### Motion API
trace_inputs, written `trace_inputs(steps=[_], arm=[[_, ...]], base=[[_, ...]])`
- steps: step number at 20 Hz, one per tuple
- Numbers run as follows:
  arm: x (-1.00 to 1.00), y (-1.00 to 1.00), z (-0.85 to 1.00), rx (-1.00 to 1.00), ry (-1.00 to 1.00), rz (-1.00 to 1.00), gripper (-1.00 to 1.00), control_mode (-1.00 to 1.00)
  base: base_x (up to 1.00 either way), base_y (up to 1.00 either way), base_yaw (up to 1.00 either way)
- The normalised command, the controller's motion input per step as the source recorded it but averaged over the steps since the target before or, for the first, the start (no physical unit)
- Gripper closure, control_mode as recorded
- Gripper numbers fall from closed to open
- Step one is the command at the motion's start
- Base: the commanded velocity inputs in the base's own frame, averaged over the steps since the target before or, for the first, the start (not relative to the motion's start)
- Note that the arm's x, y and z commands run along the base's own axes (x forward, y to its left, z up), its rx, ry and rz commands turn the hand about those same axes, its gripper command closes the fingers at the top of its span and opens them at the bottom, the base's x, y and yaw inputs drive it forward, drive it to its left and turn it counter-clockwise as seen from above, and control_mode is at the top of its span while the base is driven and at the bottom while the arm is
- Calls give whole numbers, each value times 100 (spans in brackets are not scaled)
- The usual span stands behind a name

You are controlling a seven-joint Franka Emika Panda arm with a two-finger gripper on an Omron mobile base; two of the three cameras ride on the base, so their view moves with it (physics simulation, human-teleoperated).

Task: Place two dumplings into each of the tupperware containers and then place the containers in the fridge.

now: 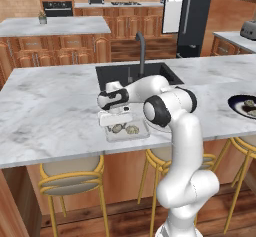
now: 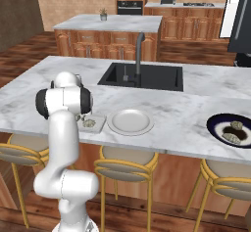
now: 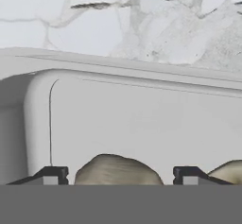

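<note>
Dumplings (image 1: 125, 129) are soft, pleated, pale beige lumps, so you should expect them to squash if pinched hard; take each across its rounded belly, not by the pleats. Two lie side by side in the shallow translucent tupperware container (image 1: 142, 135), near the front edge of the marble counter (image 1: 50, 111). Your gripper (image 3: 120, 175) hangs low over that tray with its jaws spread wide either side of one dumpling, gripping nothing. The tray looks light, thin-walled and slippery, so grip its low rim. More dumplings sit on the dark plate (image 2: 214, 125) far right, past an empty round white plate (image 2: 130, 121).
</note>
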Motion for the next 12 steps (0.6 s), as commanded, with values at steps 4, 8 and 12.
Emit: trace_inputs(steps=[4, 8, 12], arm=[[0, -3, 17, 0, 0, 0, -100, -100], [-14, -13, 60, 0, 0, 0, -100, -100], [-44, -35, 43, 0, 0, 0, -100, -100]], base=[[0, 0, 0], [0, 0, 0], [0, 0, 0]])
